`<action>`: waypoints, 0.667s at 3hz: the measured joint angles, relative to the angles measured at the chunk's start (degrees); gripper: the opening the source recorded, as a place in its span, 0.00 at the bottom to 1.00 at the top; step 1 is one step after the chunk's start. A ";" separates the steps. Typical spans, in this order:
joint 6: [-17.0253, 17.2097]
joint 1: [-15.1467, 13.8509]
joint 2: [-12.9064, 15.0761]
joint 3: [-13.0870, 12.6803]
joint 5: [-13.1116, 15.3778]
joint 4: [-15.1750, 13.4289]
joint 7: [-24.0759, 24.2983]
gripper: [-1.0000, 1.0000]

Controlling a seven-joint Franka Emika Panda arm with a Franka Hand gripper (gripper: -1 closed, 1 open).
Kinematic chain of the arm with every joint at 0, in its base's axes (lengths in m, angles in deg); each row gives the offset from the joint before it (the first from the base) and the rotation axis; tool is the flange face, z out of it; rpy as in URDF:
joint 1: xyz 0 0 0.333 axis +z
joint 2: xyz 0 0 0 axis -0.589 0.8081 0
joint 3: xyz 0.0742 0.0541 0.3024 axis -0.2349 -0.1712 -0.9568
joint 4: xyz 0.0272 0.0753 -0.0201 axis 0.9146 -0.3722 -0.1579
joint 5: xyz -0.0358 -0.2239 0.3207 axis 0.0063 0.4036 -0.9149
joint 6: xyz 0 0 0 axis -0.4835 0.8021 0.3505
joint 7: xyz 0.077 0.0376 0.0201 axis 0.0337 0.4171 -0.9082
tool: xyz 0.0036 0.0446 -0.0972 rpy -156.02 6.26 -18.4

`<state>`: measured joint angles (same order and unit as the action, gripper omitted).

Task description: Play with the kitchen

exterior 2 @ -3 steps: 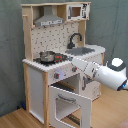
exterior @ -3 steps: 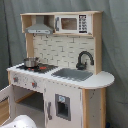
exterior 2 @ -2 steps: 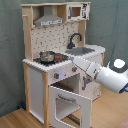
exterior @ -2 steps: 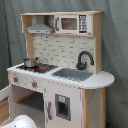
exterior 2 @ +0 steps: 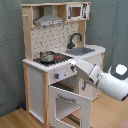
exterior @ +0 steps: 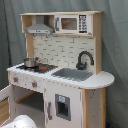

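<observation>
Now the kitchen [exterior 2: 55,55] with oven door [exterior 2: 70,97] open, claw [exterior 2: 70,62] at stove edge, grip unclear

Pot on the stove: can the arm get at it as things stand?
Probably yes. In the second exterior view the arm reaches toward the kitchen front edge, right beside the stove. The pot sits open on top, nothing over it below the hood. The open oven door hangs lower, out of the way.

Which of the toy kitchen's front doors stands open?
The oven door below the stove, swung out sideways in the second exterior view; the cabinet door under the sink stays shut in the first exterior view.
</observation>
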<state>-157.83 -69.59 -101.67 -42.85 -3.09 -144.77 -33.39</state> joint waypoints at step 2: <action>2.70 -0.61 -0.05 -2.74 0.00 2.51 11.95 1.00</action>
<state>-155.13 -70.19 -101.72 -45.59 -3.09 -142.26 -21.44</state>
